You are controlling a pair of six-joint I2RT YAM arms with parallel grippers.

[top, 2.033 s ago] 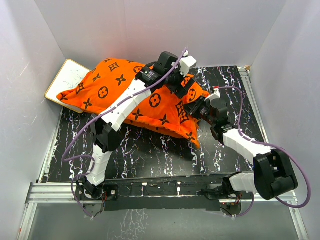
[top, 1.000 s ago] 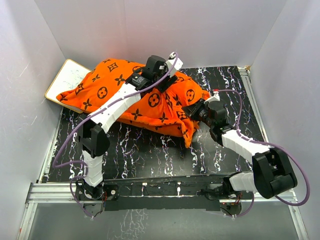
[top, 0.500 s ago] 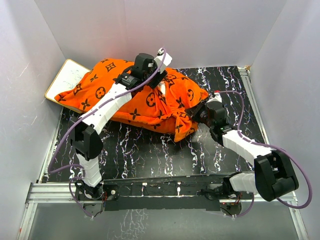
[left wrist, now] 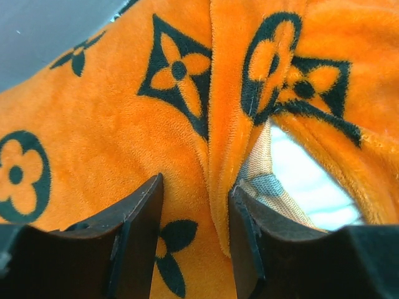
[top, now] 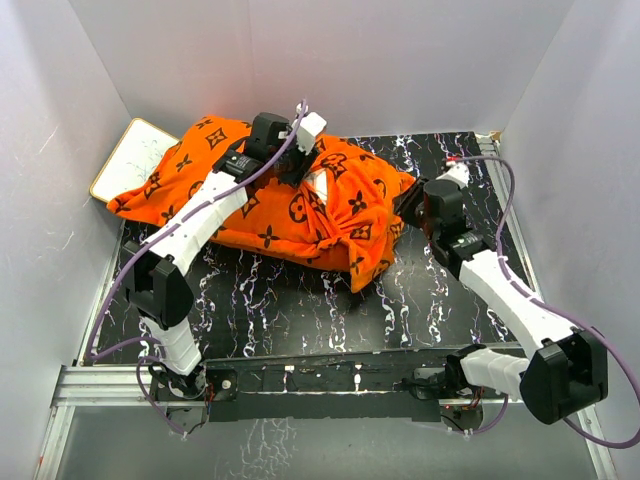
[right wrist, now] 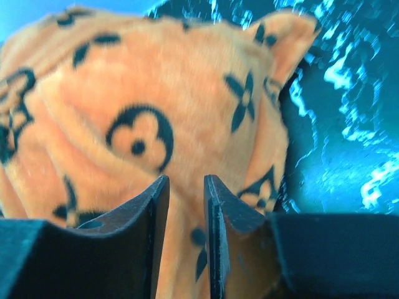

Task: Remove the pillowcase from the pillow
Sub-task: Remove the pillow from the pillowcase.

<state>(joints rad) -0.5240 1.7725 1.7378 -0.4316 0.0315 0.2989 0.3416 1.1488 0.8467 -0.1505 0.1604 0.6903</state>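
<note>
The orange pillowcase (top: 345,225) with black motifs lies bunched across the back of the table. My left gripper (top: 303,166) presses down on its top. In the left wrist view the left gripper (left wrist: 194,193) stands open astride a raised hem fold of the pillowcase (left wrist: 93,124); the right finger touches the hem. Beside that fold the white pillow (left wrist: 308,184) shows through the opening, seen from above as a small white patch of pillow (top: 318,186). My right gripper (top: 408,205) sits at the cover's right end. In its wrist view the right gripper (right wrist: 187,187) is open a narrow slit, with the pillowcase (right wrist: 156,81) just beyond.
A flat white board with a tan frame (top: 135,155) lies under the cover's left end, against the left wall. Grey walls enclose the black marbled table (top: 300,290) on three sides. Bare table (right wrist: 349,93) lies right of the cover.
My left arm slid left along the top of the cover, dragging and bunching it, and its jaws narrowed. The right gripper opened slightly and pulled back to the right.
</note>
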